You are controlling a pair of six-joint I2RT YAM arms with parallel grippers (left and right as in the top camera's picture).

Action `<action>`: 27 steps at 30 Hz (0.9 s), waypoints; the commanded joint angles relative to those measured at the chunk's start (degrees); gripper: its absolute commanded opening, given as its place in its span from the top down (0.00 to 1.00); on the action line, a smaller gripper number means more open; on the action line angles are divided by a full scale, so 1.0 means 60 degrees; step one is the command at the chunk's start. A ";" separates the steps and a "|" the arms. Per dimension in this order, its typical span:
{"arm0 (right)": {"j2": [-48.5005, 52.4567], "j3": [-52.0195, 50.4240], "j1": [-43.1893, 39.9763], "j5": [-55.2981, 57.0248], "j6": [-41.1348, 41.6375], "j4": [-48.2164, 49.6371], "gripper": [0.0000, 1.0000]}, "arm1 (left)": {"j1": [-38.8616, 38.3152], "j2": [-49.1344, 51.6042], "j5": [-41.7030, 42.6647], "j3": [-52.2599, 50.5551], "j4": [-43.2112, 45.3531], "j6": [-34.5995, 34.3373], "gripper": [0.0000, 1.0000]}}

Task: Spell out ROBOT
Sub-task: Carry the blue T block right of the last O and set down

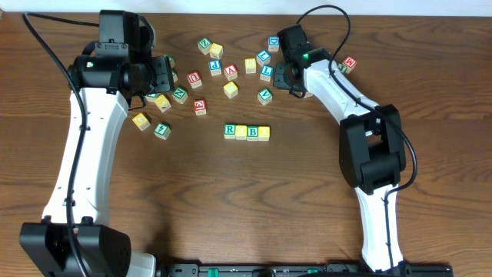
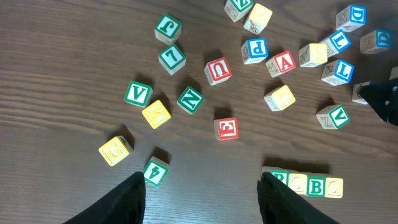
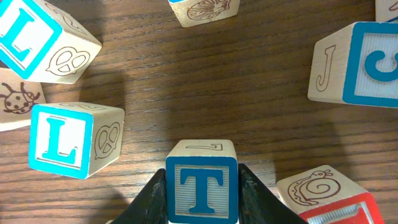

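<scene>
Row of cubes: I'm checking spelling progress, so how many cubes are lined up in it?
4, side by side in the overhead view, in reading order: green R cube, yellow cube, green B cube, second yellow cube. None looks hidden.

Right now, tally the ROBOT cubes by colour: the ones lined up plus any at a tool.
Green: 2, R and B, lined up
Yellow: 2, inner yellow cube and end yellow cube, lined up
Blue: 1, T, between the fingers of the right tool
Total: 5
</scene>
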 commanded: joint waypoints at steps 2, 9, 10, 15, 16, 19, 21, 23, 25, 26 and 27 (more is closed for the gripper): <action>0.0015 0.0044 0.0055 0.0080 -0.0007 -0.0160 0.74 | 0.0051 0.0091 -0.0091 0.0095 0.0033 0.0055 0.43; -0.0656 0.0073 0.0055 -0.0025 -0.0011 -0.0896 0.75 | 0.0051 0.0091 -0.0091 0.0095 0.0033 0.0055 0.43; -0.0816 0.0073 0.0055 -0.0149 -0.0029 -0.1078 0.76 | 0.0051 0.0091 -0.0091 0.0095 0.0036 0.0055 0.43; -0.1300 0.0073 0.0069 -0.0798 -0.0160 -0.2204 0.76 | 0.0051 0.0091 -0.0091 0.0095 0.0033 0.0055 0.43; -0.1300 0.0073 0.0073 -0.0965 -0.0200 -0.2459 0.78 | 0.0051 0.0091 -0.0091 0.0095 0.0033 0.0055 0.43; -0.1224 -0.0015 0.0146 -0.1282 -0.0266 -0.3257 0.80 | 0.0051 0.0091 -0.0091 0.0095 0.0033 0.0055 0.43; -0.1209 -0.0197 0.0255 -0.1282 -0.0324 -0.3610 0.80 | 0.0051 0.0091 -0.0091 0.0095 0.0033 0.0055 0.43; -0.1209 -0.0510 0.0426 -0.1290 -0.0342 -0.3778 0.80 | 0.0051 0.0091 -0.0091 0.0095 0.0036 0.0055 0.43; -0.1209 -0.0841 0.0623 -0.1290 -0.0342 -0.3814 0.79 | 0.0051 0.0091 -0.0091 0.0095 0.0036 0.0055 0.43; -0.1209 -0.1016 0.0714 -0.1290 -0.0339 -0.3796 0.79 | 0.0051 0.0091 -0.0091 0.0095 0.0036 0.0055 0.43; -0.1209 -0.1177 0.0812 -0.1286 -0.0339 -0.3792 0.79 | 0.0051 0.0091 -0.0091 0.0095 0.0036 0.0058 0.43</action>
